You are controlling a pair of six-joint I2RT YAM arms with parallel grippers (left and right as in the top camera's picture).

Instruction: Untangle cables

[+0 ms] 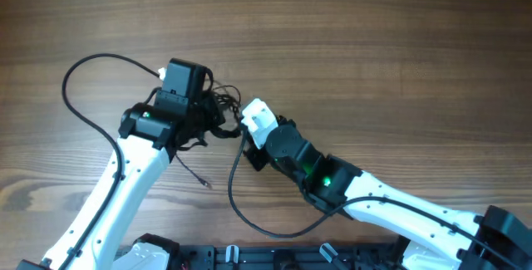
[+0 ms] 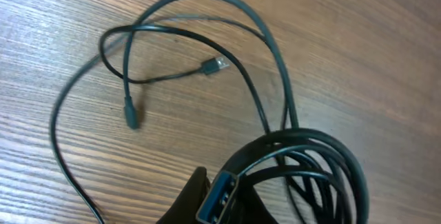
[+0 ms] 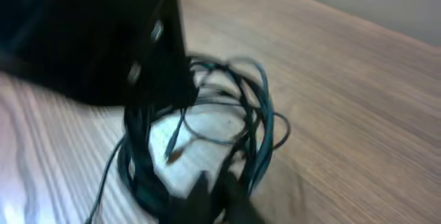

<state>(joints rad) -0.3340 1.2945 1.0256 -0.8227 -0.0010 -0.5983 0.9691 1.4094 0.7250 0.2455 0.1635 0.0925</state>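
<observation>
left pincer (image 2: pixel 207 209) closed on cables (image 2: pixel 310 162) coil w/ usb plug (image 2: pixel 218 196); right pincer (image 3: pixel 210 198) closed at bundle edge, blurred, grip unclear; loose strands lie on bench (image 2: pixel 372 38).

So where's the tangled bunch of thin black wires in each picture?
Overhead: the tangled bunch of thin black wires sits just left of the middle.
Left wrist: coiled in the lower right corner.
Right wrist: in the middle, blurry.
Shared landmark: the brown wooden table under it in every view.
</observation>
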